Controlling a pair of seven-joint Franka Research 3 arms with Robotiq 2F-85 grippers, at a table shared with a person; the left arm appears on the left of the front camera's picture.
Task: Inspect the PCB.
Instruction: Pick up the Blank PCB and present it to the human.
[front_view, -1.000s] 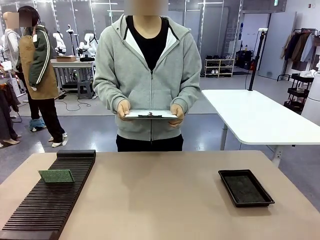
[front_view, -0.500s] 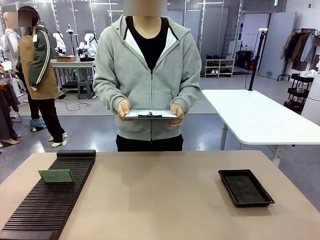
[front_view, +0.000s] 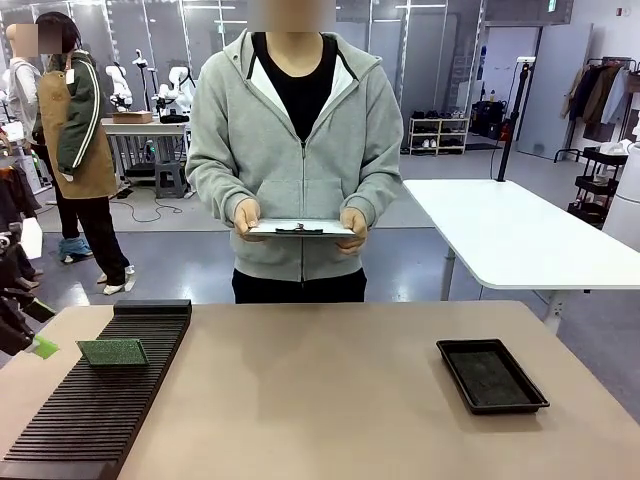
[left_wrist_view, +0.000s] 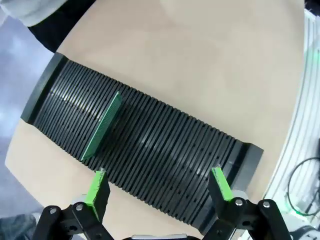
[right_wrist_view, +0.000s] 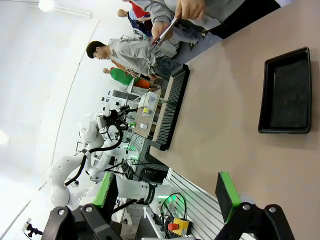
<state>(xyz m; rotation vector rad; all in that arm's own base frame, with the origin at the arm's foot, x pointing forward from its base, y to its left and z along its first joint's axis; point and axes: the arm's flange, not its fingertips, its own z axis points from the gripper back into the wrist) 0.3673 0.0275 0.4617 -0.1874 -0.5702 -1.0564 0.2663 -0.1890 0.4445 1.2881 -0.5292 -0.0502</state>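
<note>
1. PCB (front_view: 112, 352): stands on its long edge in a slot of the black slotted rack (front_view: 90, 420), lower left of the front view, toward the rack's far end, pale dotted face to the camera. Exact tilt is hard to tell.
2. In the left wrist view the PCB is a thin green strip across the slats, left of frame centre, seen nearly edge-on.
3. Left gripper (left_wrist_view: 160, 185): fingers spread wide, nothing between the green pads. It hangs over the rack's edge at the bottom of the left wrist view. The PCB's lower end is just above the picture-left fingertip and not touching it. In the front view this gripper sits at the left edge of the frame, beside the rack and apart from the PCB.
4. Right gripper (right_wrist_view: 167, 192): also wide open, holding nothing, up above the table (front_view: 320, 400) at the bottom of the right wrist view.
5. Black tray (front_view: 446, 362): flat on the table, lower right of the front view, well apart from the rack.
6. Person in a grey hoodie stands at the far side, top centre of the front view, holding a white clipboard (front_view: 300, 229) level, with one hand (front_view: 246, 215) at one end and the other hand (front_view: 353, 222) at the opposite end.
</note>
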